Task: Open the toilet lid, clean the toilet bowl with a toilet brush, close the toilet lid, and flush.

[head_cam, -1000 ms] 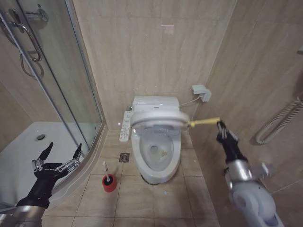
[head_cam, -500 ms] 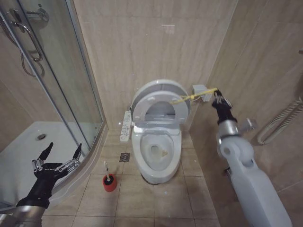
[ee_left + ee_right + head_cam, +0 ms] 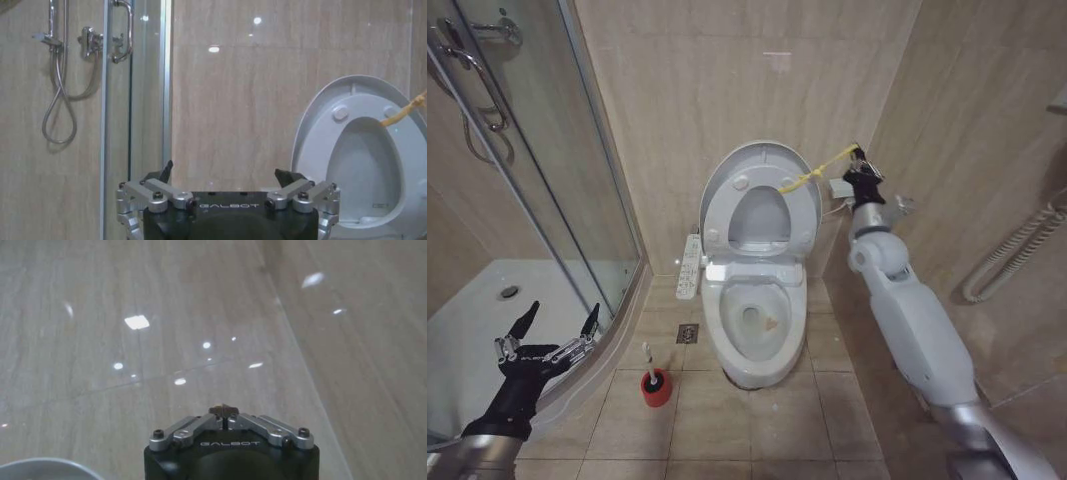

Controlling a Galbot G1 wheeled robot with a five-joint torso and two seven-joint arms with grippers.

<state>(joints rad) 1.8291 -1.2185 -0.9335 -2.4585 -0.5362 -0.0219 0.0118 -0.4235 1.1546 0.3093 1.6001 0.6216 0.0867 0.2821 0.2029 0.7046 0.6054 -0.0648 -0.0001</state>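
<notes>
Red cup holder [image 3: 657, 388] on the floor tiles, down-left of the toilet, w/ the toilet brush [image 3: 651, 366] standing in it, dark head down in the cup, white stick handle poking up. It sits between the left hand and the toilet, nearer the toilet base. Toilet bowl [image 3: 755, 325] is uncovered, w/ a small brownish spot inside; button panel [image 3: 689, 266] on its side facing the shower.

Right hand [image 3: 859, 166] is up high beside the back wall, fingers pinched together on the yellow strap [image 3: 810, 176]; strap runs from the hand across to the toilet lid [image 3: 760, 203]. Lid and seat ring both stand upright against the wall, just beside the right hand. Wall socket box [image 3: 839, 187] sits just below that hand.

Left hand [image 3: 549, 338] is parked low by the shower enclosure [image 3: 537, 180], fingers spread wide apart, holding nothing; well apart from brush and toilet.

Vs 0.5 s ago: lid has gone from tilted partway up to fully upright, right hand has risen and moved closer to the back wall w/ the strap. Left hand, brush and holder unchanged
</notes>
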